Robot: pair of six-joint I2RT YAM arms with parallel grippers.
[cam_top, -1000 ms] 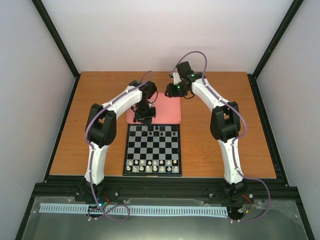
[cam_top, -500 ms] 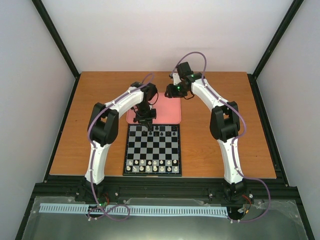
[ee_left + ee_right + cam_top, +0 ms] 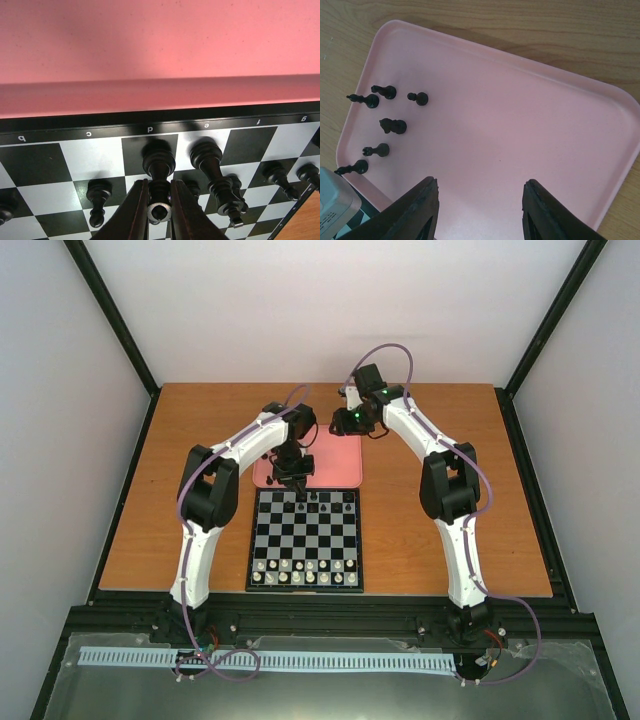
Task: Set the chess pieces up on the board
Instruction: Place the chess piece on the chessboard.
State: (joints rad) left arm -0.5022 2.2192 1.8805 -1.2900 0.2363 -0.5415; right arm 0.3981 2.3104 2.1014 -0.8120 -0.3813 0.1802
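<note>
The chequered board (image 3: 305,540) lies in front of the pink tray (image 3: 335,462). My left gripper (image 3: 160,212) is shut on a tall black piece (image 3: 159,162) whose base is on the dark d square of the far row. In the top view the left gripper (image 3: 294,484) is over the board's far edge. Another tall black piece (image 3: 206,156) stands on the e square, with black pawns (image 3: 98,194) beside them. My right gripper (image 3: 480,200) is open and empty above the tray (image 3: 520,130). Several black pieces (image 3: 393,125) lie at the tray's left end.
White pieces (image 3: 305,572) fill the board's two near rows. The tray's raised rim (image 3: 160,92) runs just behind the board's far edge. The wooden table (image 3: 450,520) extends to both sides, with black frame posts at the corners.
My left gripper is still over the board's far row with the black piece in it. The right arm has not moved.
</note>
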